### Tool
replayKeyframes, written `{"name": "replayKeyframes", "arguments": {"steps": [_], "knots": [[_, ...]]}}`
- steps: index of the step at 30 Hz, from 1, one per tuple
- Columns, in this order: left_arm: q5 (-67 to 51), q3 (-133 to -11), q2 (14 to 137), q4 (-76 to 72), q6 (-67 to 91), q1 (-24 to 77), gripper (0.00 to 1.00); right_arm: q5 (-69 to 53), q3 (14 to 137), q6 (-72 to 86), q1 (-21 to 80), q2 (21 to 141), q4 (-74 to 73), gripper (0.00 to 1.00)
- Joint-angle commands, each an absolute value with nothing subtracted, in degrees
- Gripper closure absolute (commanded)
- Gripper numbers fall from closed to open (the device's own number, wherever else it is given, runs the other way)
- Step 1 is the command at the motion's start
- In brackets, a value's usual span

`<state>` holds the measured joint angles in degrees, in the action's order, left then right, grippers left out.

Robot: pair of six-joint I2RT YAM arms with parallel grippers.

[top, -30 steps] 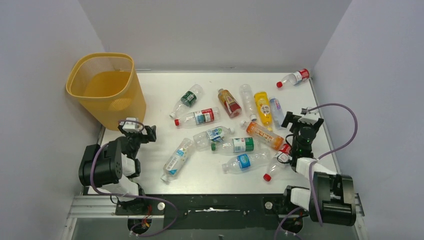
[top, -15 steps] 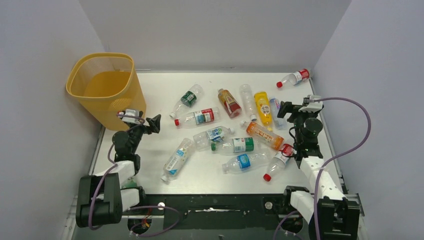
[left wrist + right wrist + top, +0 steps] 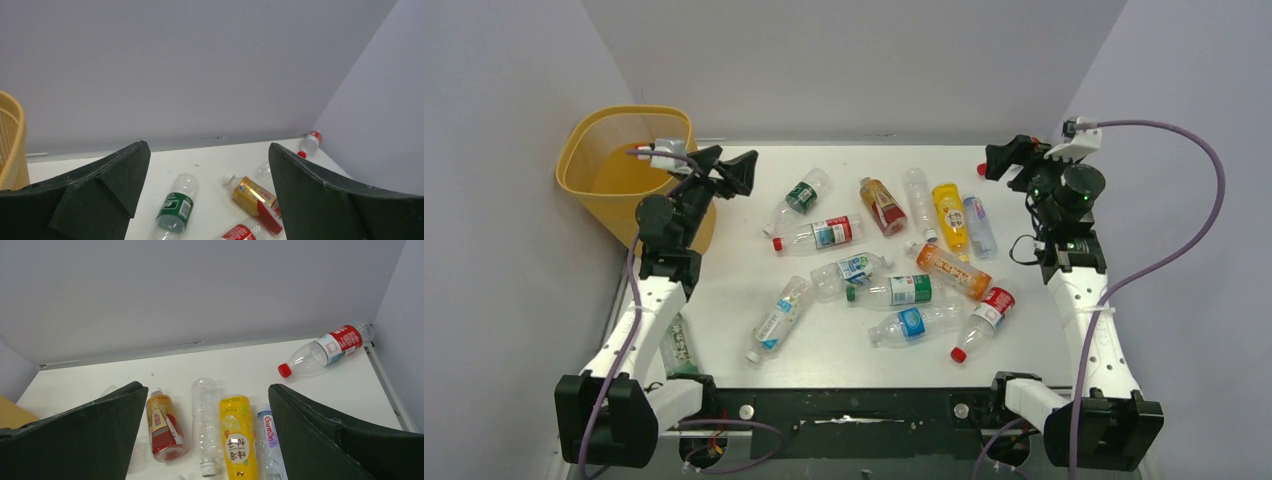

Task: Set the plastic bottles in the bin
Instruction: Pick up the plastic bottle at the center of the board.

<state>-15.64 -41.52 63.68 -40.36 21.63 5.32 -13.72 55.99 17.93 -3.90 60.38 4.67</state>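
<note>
Both arms have reached further toward the back of the desk. Nothing else has budged. Bottles (image 3: 894, 291) lie flat exactly where they were, a dozen or so spread from the middle of the desk (image 3: 724, 285) out toward 3 o'clock, with several touching in the bunch on that side. The corner bottle (image 3: 325, 347) (red label, red cap) sits alone at about 1 o'clock. You only get a proper look at it from the right wrist view, because the pincer covers it from above. There might be a stray bottle (image 3: 680, 345) down off the desk edge at 8 o'clock too, can't say for sure.

Bin (image 3: 584, 150) stands upright at 10 o'clock. I can't spot a single bottle inside, though the left arm hides a bit of the mouth.

Left pincer (image 3: 742, 172) hangs just beside the bin's rim on its 3 o'clock side. Its jaws are spread wide with nothing between them, and it's looking out over the green-label bottle (image 3: 175, 207). Right pincer (image 3: 994, 158) is up at 1 o'clock over the corner bottle, also spread wide and empty.

So progress-wise I'd call it basically zero. Nothing binned, nothing picked up, every bottle left to go. Looks to me like both arms are just lining up for their first grabs.
</note>
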Motion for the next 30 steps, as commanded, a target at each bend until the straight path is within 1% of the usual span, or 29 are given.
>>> {"name": "replayKeyframes", "arguments": {"steps": [1, 3, 7, 11, 15, 19, 20, 21, 22, 23, 27, 30], "knots": [[-13.8, -52.5, 66.0, -25.4, 30.3, 5.5, 0.10, -19.3, 65.1, 22.0, -3.4, 63.9, -7.5, 0.02], [-17.7, -56.5, 67.7, -21.4, 28.5, 5.9, 0.09, -21.9, 66.6, 22.8, -3.5, 64.7, -7.6, 0.02], [-17.1, -60.9, 68.5, -15.4, 24.9, 7.4, 0.09, -30.0, 66.8, 26.1, -5.2, 66.3, -6.1, 0.02], [-19.8, -63.2, 69.6, -14.8, 24.6, 7.8, 0.09, -30.1, 64.5, 33.8, -8.9, 67.0, -6.5, 0.02], [-20.3, -69.7, 74.7, -5.8, 24.0, 11.7, 0.09, -38.0, 62.9, 36.9, -12.0, 69.2, -3.2, 0.02], [-20.3, -76.1, 79.9, 1.6, 24.0, 18.7, 0.09, -37.3, 63.1, 36.5, -11.0, 70.0, -3.8, 0.02], [-12.3, -77.7, 81.3, 3.3, 15.5, 19.9, 0.09, -36.8, 63.2, 36.2, -10.6, 70.2, -4.0, 0.02], [-9.9, -79.2, 82.6, 4.8, 12.9, 20.8, 0.09, -36.4, 63.6, 35.8, -10.2, 70.5, -4.7, 0.02], [-10.6, -80.0, 83.5, 5.6, 11.9, 21.1, 0.09, -35.9, 64.1, 35.2, -9.5, 70.8, -5.3, 0.02], [-12.6, -80.0, 84.1, 5.1, 11.5, 21.2, 0.09, -35.1, 64.7, 34.5, -8.8, 71.2, -6.2, 0.02], [-13.0, -76.8, 84.6, 0.1, 14.7, 20.7, 0.09, -31.3, 67.3, 32.1, -5.0, 72.9, -9.6, 0.02], [-10.3, -74.6, 85.3, -3.1, 17.4, 20.6, 0.09, -28.4, 68.8, 30.4, -1.4, 74.2, -12.2, 0.02]]}}
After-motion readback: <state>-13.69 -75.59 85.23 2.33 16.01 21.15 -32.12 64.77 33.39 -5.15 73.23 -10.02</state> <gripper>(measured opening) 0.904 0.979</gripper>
